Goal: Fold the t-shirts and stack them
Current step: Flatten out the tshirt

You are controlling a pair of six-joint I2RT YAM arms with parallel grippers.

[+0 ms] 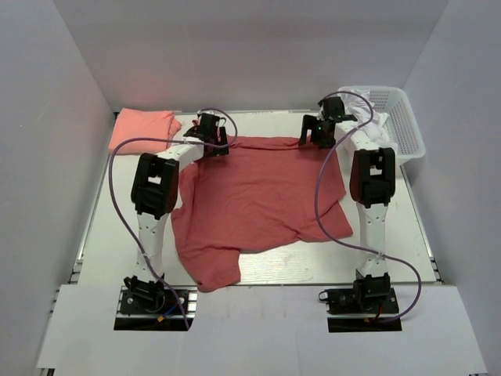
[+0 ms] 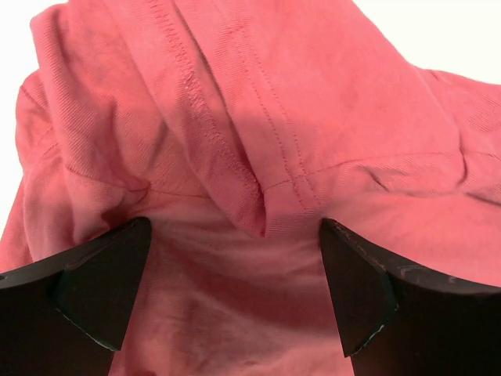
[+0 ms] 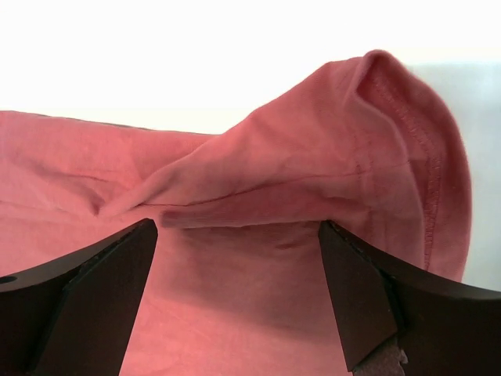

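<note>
The large brick-red t-shirt (image 1: 254,200) lies spread on the table, one sleeve trailing toward the near left. The salmon-pink t-shirt (image 1: 142,129) lies folded at the far left corner. My left gripper (image 1: 210,139) is over the red shirt's far left corner; in its wrist view the jaws stand wide open (image 2: 235,290) over bunched red fabric (image 2: 258,157) with a seamed hem. My right gripper (image 1: 317,133) is over the far right corner; its jaws stand wide open (image 3: 239,298) over a raised fold of red fabric (image 3: 313,172).
A white plastic basket (image 1: 391,117) holding white cloth stands at the far right. White walls enclose the table on three sides. Purple cables loop from both arms over the shirt's sides.
</note>
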